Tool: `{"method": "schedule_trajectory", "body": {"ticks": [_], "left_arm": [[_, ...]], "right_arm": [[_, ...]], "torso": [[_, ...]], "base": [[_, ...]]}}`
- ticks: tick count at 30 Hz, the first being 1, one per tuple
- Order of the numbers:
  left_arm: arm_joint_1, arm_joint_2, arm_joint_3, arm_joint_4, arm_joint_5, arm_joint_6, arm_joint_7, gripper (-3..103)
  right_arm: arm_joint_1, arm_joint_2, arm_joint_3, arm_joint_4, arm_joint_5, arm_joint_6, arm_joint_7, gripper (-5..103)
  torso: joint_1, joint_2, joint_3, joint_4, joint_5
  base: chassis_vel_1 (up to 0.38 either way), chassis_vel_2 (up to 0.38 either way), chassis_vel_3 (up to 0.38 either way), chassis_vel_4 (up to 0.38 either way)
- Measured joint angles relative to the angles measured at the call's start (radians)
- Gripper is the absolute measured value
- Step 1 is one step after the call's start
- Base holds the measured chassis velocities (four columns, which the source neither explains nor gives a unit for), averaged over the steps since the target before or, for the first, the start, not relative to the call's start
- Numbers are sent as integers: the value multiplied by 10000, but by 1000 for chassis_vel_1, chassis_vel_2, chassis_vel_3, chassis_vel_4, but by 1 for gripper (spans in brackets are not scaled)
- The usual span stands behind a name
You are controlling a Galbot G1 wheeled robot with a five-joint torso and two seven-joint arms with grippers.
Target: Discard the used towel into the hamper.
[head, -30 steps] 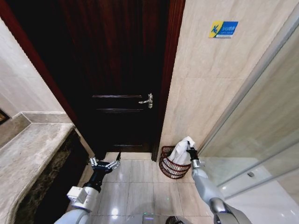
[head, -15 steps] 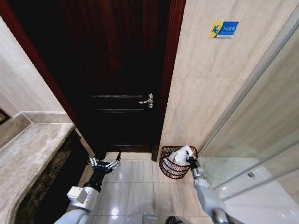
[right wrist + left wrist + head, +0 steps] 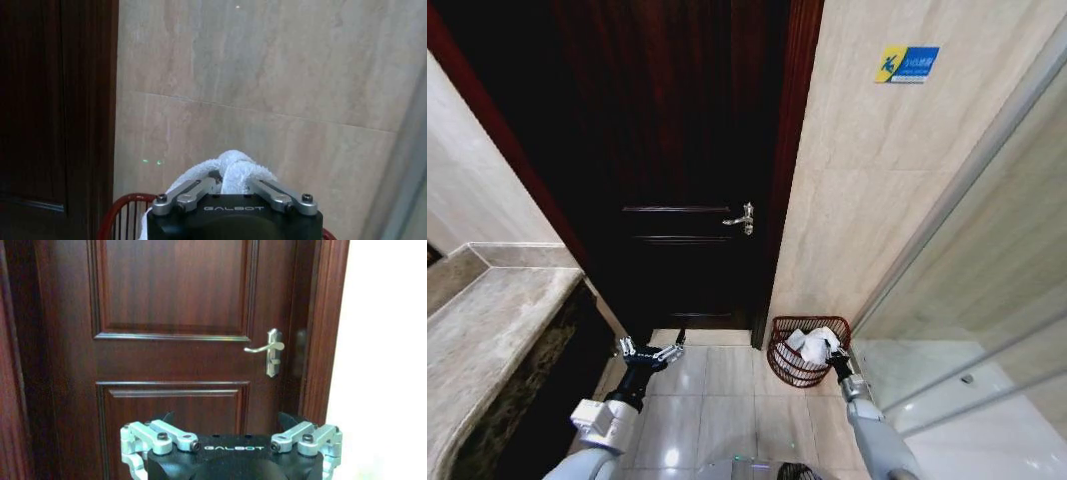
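The towel point(image 3: 812, 343) is down in the hamper point(image 3: 789, 365), white folds bunched inside the dark red wire rim, and the right end effector point(image 3: 834, 352) is right on it, fingers closed around a pinch of terry cloth. From the right wrist view the towel point(image 3: 229, 167) bulges up between the two clamped fingers point(image 3: 195, 189), with the hamper's red ribs point(image 3: 120, 220) just below. The hamper sits on the tiled floor point(image 3: 727, 400) against the beige wall point(image 3: 867, 190), in the corner beside the dark wooden door point(image 3: 677, 150) and its silver handle point(image 3: 741, 216). Over on the other side, the left end effector point(image 3: 651, 350) hangs low in front of the door, fingers spread wide, holding nothing; its wrist view looks at the door panels and handle point(image 3: 269, 351). A marble desk point(image 3: 487, 340) runs along the left edge.
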Motion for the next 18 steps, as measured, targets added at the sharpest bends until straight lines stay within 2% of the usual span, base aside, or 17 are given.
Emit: {"method": "schedule_trajectory", "body": {"ticks": [3,4,7,10,13,16,18], "left_arm": [[0,0,0,0,0,0,0,100],[0,0,0,0,0,0,0,100],[0,0,0,0,0,0,0,100],[1,0,0,0,0,0,0,100],[1,0,0,0,0,0,0,100],[1,0,0,0,0,0,0,100],[1,0,0,0,0,0,0,100]], "right_arm": [[-204,-135,-25,161,-9,-587,-391,5],[-204,-135,-25,161,-9,-587,-391,5],[-308,-347,-48,379,200,-1673,-798,5],[-331,-408,-51,553,281,-1857,-865,5],[-284,-384,1,619,34,-1636,-667,5],[-191,-376,78,657,-442,-1499,-385,5],[-102,-343,104,677,-1152,-1447,181,5]], "torso": [[-2,-1,0,-1,-5],[-2,-1,0,-1,-5],[-12,2,-3,-3,-4],[-16,5,-4,-3,-7],[-17,5,-4,-4,0],[-16,5,-4,-3,-6],[-9,4,-2,-2,-1]], "base": [[-50,38,42,-49],[0,0,0,0],[0,0,0,0],[0,0,0,0],[0,0,0,0],[0,0,0,0],[0,0,0,0]]}}
